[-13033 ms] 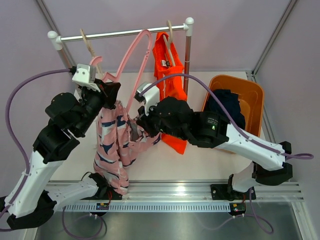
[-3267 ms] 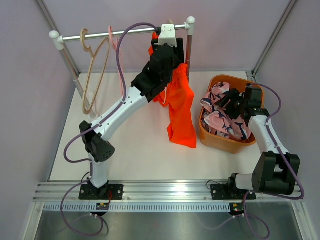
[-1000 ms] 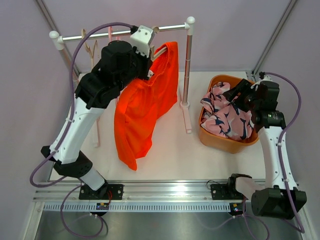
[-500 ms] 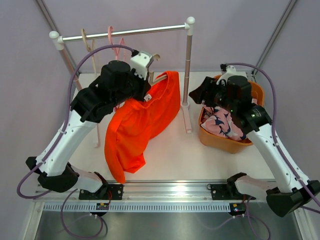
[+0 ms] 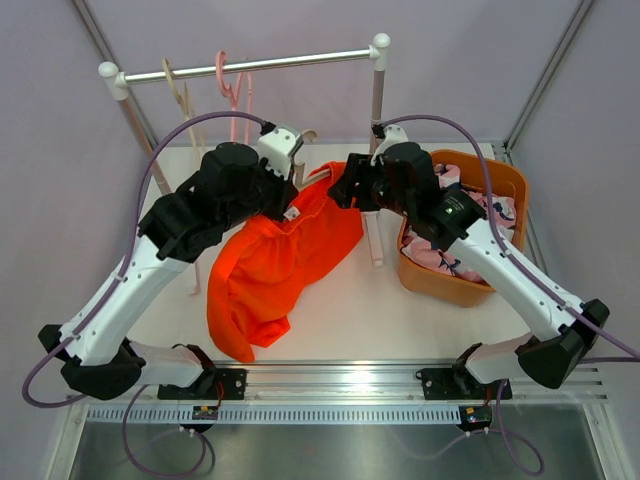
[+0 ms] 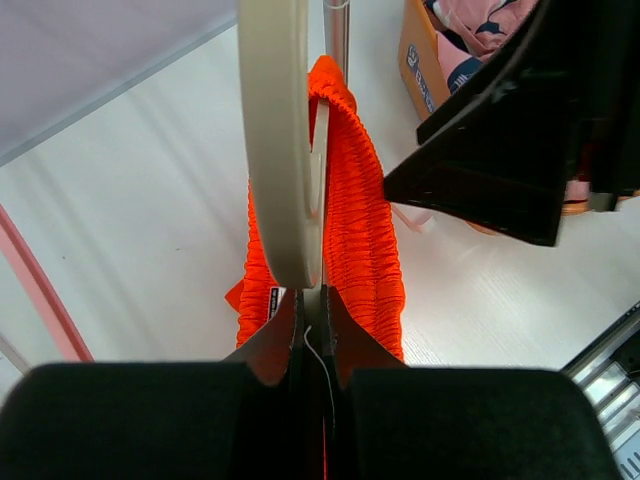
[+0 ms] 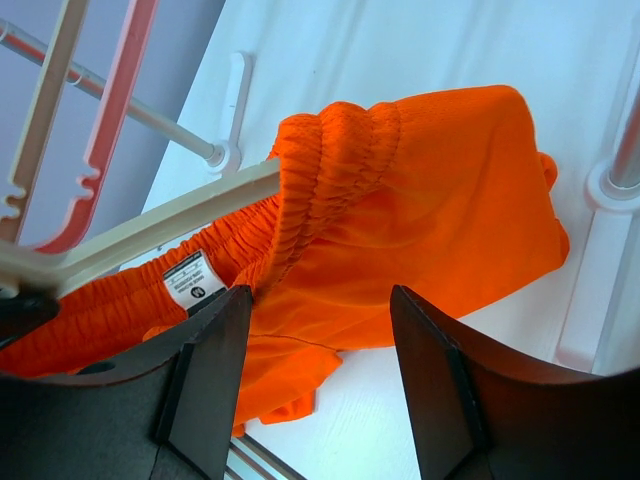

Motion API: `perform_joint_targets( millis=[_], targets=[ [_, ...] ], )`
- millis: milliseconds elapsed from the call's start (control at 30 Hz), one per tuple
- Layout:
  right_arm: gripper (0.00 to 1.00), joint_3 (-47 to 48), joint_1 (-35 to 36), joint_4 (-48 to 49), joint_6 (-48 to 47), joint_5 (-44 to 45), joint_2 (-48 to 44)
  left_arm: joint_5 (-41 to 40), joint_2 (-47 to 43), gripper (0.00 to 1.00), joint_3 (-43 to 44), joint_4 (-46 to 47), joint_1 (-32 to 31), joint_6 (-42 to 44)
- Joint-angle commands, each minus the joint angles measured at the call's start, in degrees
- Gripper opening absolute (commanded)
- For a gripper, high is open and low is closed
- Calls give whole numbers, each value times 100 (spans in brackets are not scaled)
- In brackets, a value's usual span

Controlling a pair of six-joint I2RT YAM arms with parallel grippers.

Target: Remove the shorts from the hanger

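The right jaws stand apart just before the orange shorts [image 7: 430, 200], and closing may also catch the hanger [image 7: 150, 235], on which the left jaws seem clamped

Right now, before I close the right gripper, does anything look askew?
Yes: the orange shorts hang lopsided, waistband bunched at one end of the cream hanger in the left gripper, legs seemingly trailing on the table. Nothing looks damaged.

Bright, even, diffuse overhead light. Soft shadows on the white tabletop [image 5: 340, 310] beneath the bright orange fabric shorts [image 5: 280, 265]; mild glare on the near silver metal rail [image 5: 340, 378]. Wrist-view foregrounds dark, soft-focused.
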Motion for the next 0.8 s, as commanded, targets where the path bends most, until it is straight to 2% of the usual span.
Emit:
perform_joint_targets(
  millis=[0,167,400,533,767],
  targets=[
    [65,409,93,185,88,279,200,107,-302,0,-63,612,-38,-27],
    [65,734,119,106,45,332,464,107,-434,0,-317,665,-38,-45],
    [65,717,154,115,79,393,570,107,-513,0,-415,700,-47,-27],
    [58,673,154,80,80,446,605,116,-540,0,-406,717,-47,-10],
    [57,611,154,106,71,473,631,125,-522,0,-432,700,-47,-10]
  ],
)
